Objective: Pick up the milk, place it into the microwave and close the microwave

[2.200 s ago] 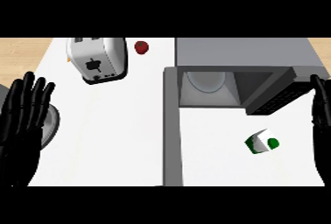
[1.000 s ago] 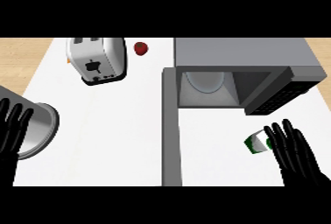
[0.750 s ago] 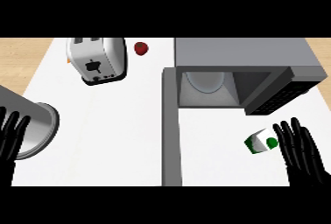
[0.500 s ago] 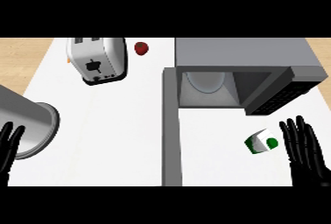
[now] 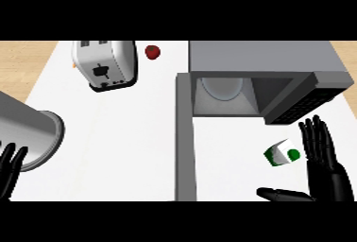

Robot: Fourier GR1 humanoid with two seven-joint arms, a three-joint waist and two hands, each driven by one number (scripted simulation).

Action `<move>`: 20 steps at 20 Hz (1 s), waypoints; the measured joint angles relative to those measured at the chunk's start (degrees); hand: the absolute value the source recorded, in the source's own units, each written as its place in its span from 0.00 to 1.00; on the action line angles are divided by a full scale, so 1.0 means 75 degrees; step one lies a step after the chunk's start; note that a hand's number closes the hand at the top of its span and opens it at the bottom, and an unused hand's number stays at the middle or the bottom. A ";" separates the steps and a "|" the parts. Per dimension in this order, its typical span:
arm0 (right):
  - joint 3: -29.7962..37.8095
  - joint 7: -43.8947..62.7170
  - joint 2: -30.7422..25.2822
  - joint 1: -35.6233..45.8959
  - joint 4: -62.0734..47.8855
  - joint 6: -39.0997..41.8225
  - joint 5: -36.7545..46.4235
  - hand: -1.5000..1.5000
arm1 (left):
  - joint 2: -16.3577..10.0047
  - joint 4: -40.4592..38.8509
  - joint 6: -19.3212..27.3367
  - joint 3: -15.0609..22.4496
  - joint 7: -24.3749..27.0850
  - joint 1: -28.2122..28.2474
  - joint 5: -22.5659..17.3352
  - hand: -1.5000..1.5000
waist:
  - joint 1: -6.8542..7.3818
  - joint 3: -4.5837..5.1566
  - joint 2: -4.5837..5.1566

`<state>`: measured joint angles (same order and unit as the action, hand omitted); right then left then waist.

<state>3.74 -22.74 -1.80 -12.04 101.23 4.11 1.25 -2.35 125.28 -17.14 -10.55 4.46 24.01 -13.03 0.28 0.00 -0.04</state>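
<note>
The white counter [image 5: 125,142] holds everything. The biggest thing on it is the grey microwave [image 5: 265,56], at the far right corner. Its door [image 5: 185,142] swings out wide toward the near edge, like a long grey wall. It is open so the milk can go inside. You can see a round plate [image 5: 223,87] in there, with nothing on it.

At the left edge stands a big shiny metal pot [image 5: 28,134]. Near the far edge sits a silver toaster [image 5: 105,64]. These two are well apart from the job and I think they can stay put.

The right robot hand [image 5: 326,170] is by the near right corner. Its fingers are straight and point up, and its thumb sticks out to the side. It holds nothing. It is spread like this, I think, so it can wrap round the milk. The left robot hand [image 5: 8,172] shows at the near left corner, fingers up and slack, just resting.

The milk [image 5: 282,153] is a small white and green box. It sits on the counter in front of the microwave, between the open door and the right robot hand, just beside the fingers. It looks tipped a bit. Nobody has lifted it yet, so the job is only at its start.

The smallest thing is a red fruit [image 5: 153,51] at the far edge, between the toaster and the microwave.
</note>
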 measured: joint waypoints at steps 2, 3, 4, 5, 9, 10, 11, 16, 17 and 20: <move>0.0163 -0.0258 -0.0042 0.0097 -0.0412 -0.0024 0.0013 0.00 | 0.0023 -0.0011 -0.0097 -0.0072 0.0057 0.0060 -0.0019 0.00 | -0.0002 -0.0001 0.0001; 0.0308 -0.0338 -0.0132 0.0209 -0.0633 -0.0008 -0.0016 0.00 | -0.0041 0.0014 -0.0165 -0.0172 0.0007 0.0057 -0.0133 0.00 | 0.0000 -0.0001 0.0001; 0.0403 -0.0523 -0.0190 0.0174 -0.0794 0.0017 -0.0011 0.00 | 0.0027 0.0135 -0.0098 -0.0028 -0.0038 0.0112 -0.0036 0.00 | -0.0002 -0.0001 0.0001; 0.0463 -0.0663 -0.0206 0.0255 -0.1033 -0.0020 0.0036 0.00 | 0.0042 0.0188 -0.0131 -0.0043 -0.0059 0.0145 -0.0046 0.00 | -0.0003 -0.0001 0.0001; 0.0781 -0.1039 -0.0360 0.0483 -0.1760 -0.0113 0.0098 0.00 | 0.0138 0.0109 -0.0305 -0.0137 0.0079 0.0231 -0.0046 0.00 | 0.0001 -0.0001 0.0001; 0.0832 -0.1187 -0.0389 0.0375 -0.1844 -0.0092 0.0107 0.00 | 0.0159 0.0163 -0.0379 -0.0154 0.0107 0.0341 -0.0055 0.00 | -0.0001 -0.0001 0.0000; 0.0870 -0.1332 -0.0411 0.0414 -0.2033 -0.0094 0.0135 0.00 | 0.0190 0.0192 -0.0340 -0.0119 0.0043 0.0295 -0.0015 0.00 | -0.0005 -0.0001 0.0000; 0.1306 -0.1900 -0.0909 0.0940 -0.3385 0.0240 0.0032 0.00 | 0.0212 0.0231 -0.0403 -0.0186 0.0069 0.0359 -0.0107 0.00 | 0.0012 -0.0002 0.0003; 0.1394 -0.2028 -0.1019 0.1051 -0.3672 0.0334 -0.0003 0.00 | 0.0232 0.0249 -0.0395 -0.0144 0.0088 0.0372 -0.0061 0.00 | 0.0012 -0.0003 0.0004; 0.1457 -0.2398 -0.1203 0.1160 -0.4333 0.0528 0.0057 0.00 | 0.0235 0.0310 -0.0515 -0.0289 0.0083 0.0462 -0.0161 0.00 | 0.0014 -0.0002 0.0003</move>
<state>14.67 -40.73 -10.83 -3.34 68.74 8.07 1.68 -0.58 127.60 -21.00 -12.72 5.08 27.47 -14.23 0.38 -0.02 -0.01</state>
